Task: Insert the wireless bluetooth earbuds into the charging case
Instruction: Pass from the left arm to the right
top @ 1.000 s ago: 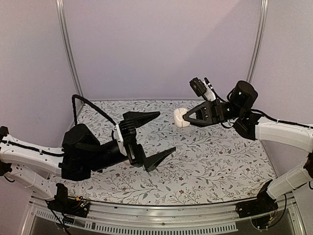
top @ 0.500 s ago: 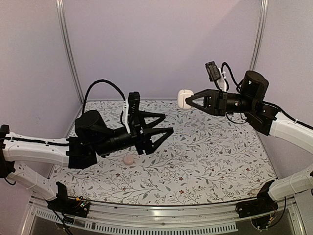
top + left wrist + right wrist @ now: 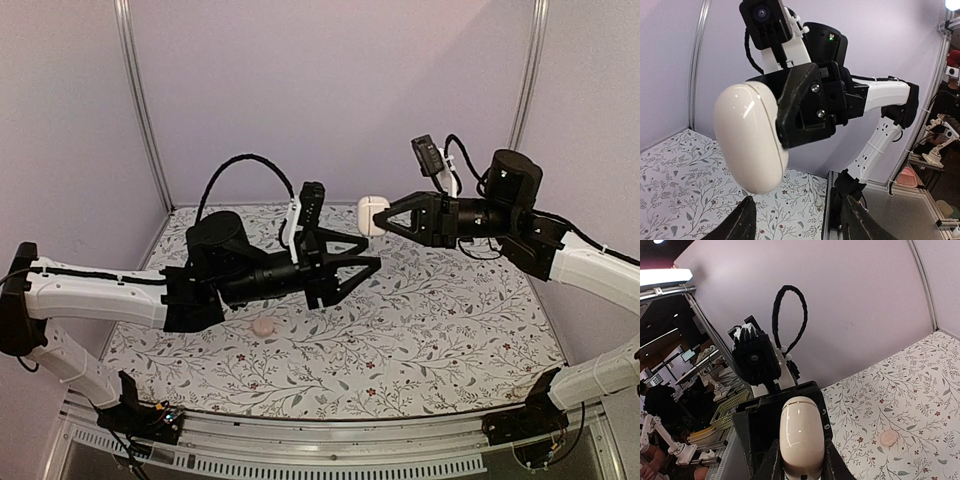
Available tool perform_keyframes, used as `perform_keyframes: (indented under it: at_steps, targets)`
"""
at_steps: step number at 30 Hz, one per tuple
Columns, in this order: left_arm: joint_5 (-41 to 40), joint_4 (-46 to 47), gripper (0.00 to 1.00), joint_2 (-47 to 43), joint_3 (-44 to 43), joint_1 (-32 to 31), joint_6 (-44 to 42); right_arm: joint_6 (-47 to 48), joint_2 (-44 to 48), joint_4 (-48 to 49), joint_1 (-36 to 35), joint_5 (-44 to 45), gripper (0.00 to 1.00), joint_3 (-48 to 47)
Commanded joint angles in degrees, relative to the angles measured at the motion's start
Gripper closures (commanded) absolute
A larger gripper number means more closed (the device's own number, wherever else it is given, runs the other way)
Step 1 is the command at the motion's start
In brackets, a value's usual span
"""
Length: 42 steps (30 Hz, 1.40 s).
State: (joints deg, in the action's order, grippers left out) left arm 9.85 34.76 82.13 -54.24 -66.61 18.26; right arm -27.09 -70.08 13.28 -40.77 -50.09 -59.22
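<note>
Right pincer: the right gripper [image 3: 386, 214] is clenched on the charging case [image 3: 368, 214]. It has one finger on each broad side and holds the case up in the air, in the upper middle of the top view.
Left pincer: the left gripper [image 3: 369, 253] has its fingers apart with nothing between them. It points at the case from just below and to the left, close but not touching.
Case look: it is pale, round like a pebble, and shiny. The lid looks shut, with only a thin line showing.
Case feel: I think it is light and hard, but smooth and slippery, so it could pop out of a squeeze.
Where to hold the case: on the flatter sides, near the middle, not on the round ends. The lid edge must stay free so it can open.
Earbud: I see no earbud, only a flat round pink disc lying on the flowery table [image 3: 450, 330], left of middle and low in the top view, well apart from both pincers.
Earbud feel: I think it is tiny, light and smooth, and may roll.
Where to hold the earbud: pinch it softly across the middle.
</note>
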Motion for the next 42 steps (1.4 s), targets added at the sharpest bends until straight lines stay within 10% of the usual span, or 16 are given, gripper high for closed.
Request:
perform_keyframes:
  at_steps: [1,26,42]
  targets:
    - [0.6,1.1,0.44,-0.1,-0.6,2.4,2.9,1.0,0.2,-0.3,-1.1,0.1,0.87,1.0]
    - [4.2,4.5,0.74,-0.2,0.6,3.5,3.6,2.4,-0.6,-1.6,-3.0,-0.3,0.86,2.1]
    - [9.2,2.2,0.99,-0.9,1.2,3.9,2.7,5.4,0.1,-7.4,-3.0,-0.7,0.55,0.2]
